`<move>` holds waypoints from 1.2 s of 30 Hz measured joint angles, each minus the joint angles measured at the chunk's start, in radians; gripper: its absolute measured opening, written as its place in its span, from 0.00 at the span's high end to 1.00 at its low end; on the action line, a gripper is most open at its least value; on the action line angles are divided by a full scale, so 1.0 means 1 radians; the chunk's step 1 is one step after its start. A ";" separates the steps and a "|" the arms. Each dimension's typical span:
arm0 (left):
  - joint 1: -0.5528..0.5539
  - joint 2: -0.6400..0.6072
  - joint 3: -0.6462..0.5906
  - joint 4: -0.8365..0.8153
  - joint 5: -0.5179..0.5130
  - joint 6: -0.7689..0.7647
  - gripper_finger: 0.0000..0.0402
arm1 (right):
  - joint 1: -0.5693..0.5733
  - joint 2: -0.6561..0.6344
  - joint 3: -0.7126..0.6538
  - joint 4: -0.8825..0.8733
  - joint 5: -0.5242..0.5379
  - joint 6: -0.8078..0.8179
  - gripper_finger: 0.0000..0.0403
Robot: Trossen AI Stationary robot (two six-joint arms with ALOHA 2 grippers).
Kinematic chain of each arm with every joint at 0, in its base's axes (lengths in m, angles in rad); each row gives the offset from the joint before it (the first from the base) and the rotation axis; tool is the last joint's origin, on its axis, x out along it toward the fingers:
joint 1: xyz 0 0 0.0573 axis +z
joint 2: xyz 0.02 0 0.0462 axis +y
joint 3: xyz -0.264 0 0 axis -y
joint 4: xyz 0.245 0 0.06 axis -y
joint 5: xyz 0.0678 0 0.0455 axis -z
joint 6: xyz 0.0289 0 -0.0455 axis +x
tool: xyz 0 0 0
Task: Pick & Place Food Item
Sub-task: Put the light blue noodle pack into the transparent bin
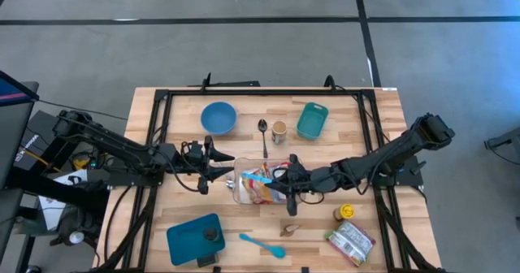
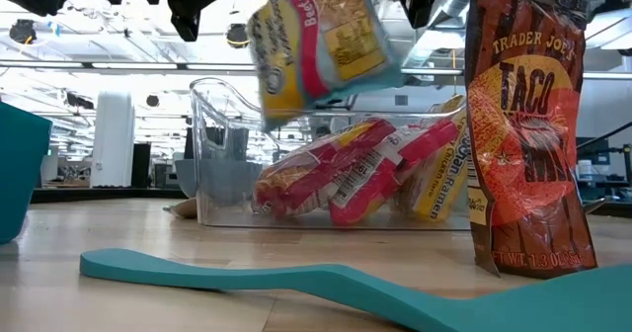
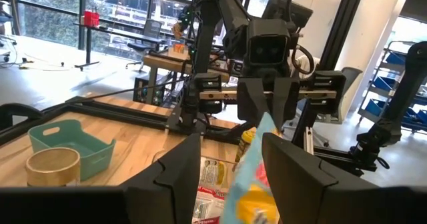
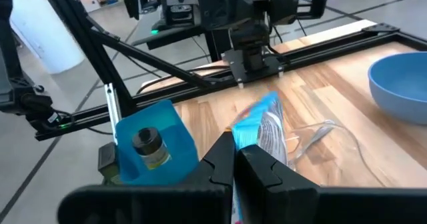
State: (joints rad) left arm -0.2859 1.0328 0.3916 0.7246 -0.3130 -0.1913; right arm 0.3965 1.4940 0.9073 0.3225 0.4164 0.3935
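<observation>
Two grippers meet over the clear bin [image 1: 244, 193] at mid-table. The right gripper [image 4: 235, 159] has its fingers pressed together on the edge of a ramen packet [image 4: 261, 127], pinching it. In the low view that packet [image 2: 321, 41] hangs tilted in the air, above the bin's rim [image 2: 212, 85] and clear of the red packets [image 2: 341, 179] lying inside. The left gripper [image 3: 230, 164] faces it from the opposite side, its fingers [image 3: 177, 164] spread partway with the packet's near end [image 3: 253, 177] showing between them — whether they touch it I cannot tell.

The packet's long axis seems to run roughly along the line between the two wrists, so each gripper meets an end of it, not a flat face. It sits directly over the bin — the drop is straight down, I judge. The right arm [image 1: 382, 155] has the hold; the left is equally near but only flanking.
</observation>
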 joint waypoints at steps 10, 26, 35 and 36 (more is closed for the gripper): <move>0.000 0.000 0.000 0.000 0.000 0.000 0.62 | -0.013 0.044 -0.002 0.036 -0.034 0.027 1.00; 0.000 0.000 -0.001 -0.007 0.000 0.000 0.62 | -0.096 0.150 0.085 -0.028 -0.106 0.126 1.00; 0.000 0.000 -0.001 -0.007 0.000 0.000 0.62 | -0.168 0.149 0.085 -0.149 -0.157 0.184 1.00; 0.000 0.000 -0.001 -0.007 0.000 0.000 0.62 | -0.174 0.149 0.085 -0.154 -0.157 0.184 1.00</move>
State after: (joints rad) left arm -0.2859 1.0332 0.3908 0.7177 -0.3132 -0.1915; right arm 0.2227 1.6428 0.9924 0.1682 0.2592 0.5774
